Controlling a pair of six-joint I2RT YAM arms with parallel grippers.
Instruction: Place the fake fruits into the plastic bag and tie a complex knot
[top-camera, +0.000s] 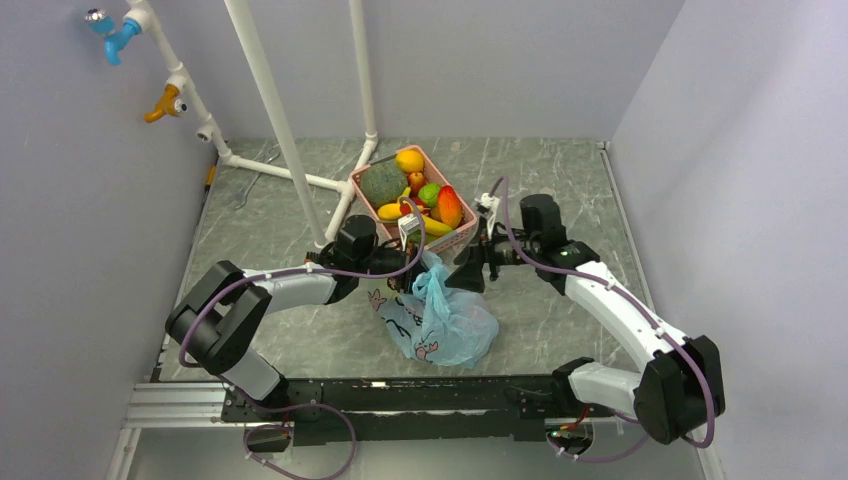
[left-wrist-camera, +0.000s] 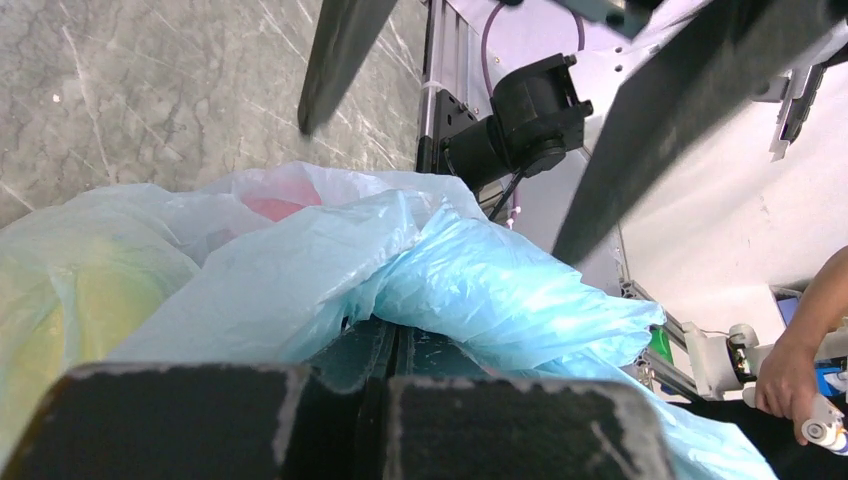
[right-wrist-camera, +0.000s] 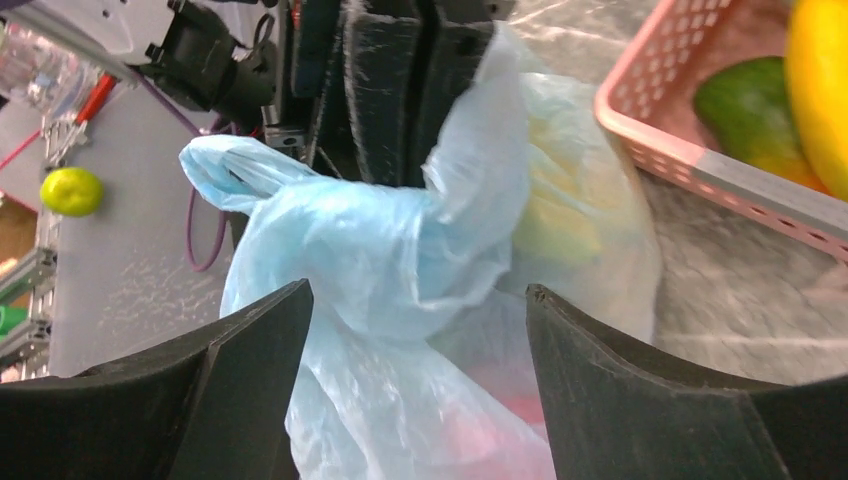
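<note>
We pinched the plastic bag (top-camera: 445, 320), at frame centre just below the pink basket (right-wrist-camera: 690, 160), in our shut left end effector (left-wrist-camera: 388, 345), apparently to hold its gathered neck for tying, while our right end effector (right-wrist-camera: 418, 295) straddled it wide open, empty.

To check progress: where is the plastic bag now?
Top view: the plastic bag lies mid-table, just near-side of the pink basket, its top pinched by the left gripper.

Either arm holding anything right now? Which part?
The left gripper has its fingers shut on the plastic bag, on its bunched upper film. The right gripper is open, holding nothing.
</note>
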